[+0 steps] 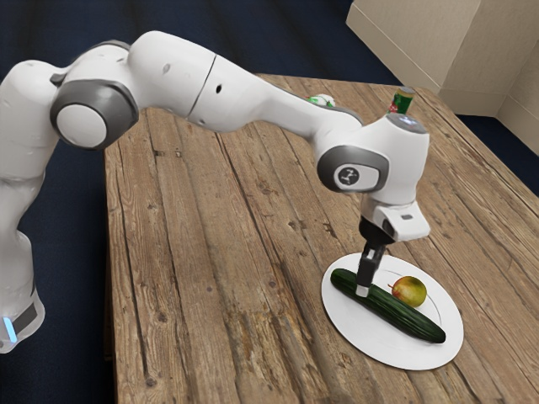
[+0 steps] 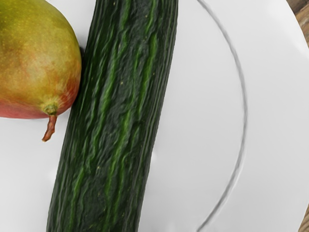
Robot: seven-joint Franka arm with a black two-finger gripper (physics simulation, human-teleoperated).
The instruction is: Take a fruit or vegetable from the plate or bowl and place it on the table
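Cucumber (image 1: 396, 314): one, dark green with lighter ridges; lying lengthwise on the plate (image 1: 358, 339), from the exterior view's far left to its near right.
Cucumber to claw: directly under the hand; the claw (image 1: 363, 291) points down, its tip at the cucumber's far-left part, away from the near-right end.
Claw, state: open, closed or gripping the cucumber, cannot be told from these angles.
Mango (image 1: 409, 291): one, yellow-green with a red blush; on the plate, on the cucumber's far-right side in the exterior view, close against its flank.
Stem (image 2: 49, 128): short, brown, on the mango; slants out from the fruit beside the cucumber.
In the way: the mango, crowding one long side of the cucumber; the opposite long side faces bare plate.
Arm (image 1: 278, 109): white and grey; enters from the exterior view's left and reaches over the table (image 1: 210, 210) to the plate.
Can (image 1: 401, 103): green and red, upright, at the table's far end, well apart from the plate.
Green-and-white item (image 1: 322, 101): far end of the table, left of the can in the exterior view, partly behind the arm.
Plate: white, round, with a thin inner ring (image 2: 245, 106); near right on the table in the exterior view.
Plate, contents: cucumber and mango.
Table: brown wooden planks.
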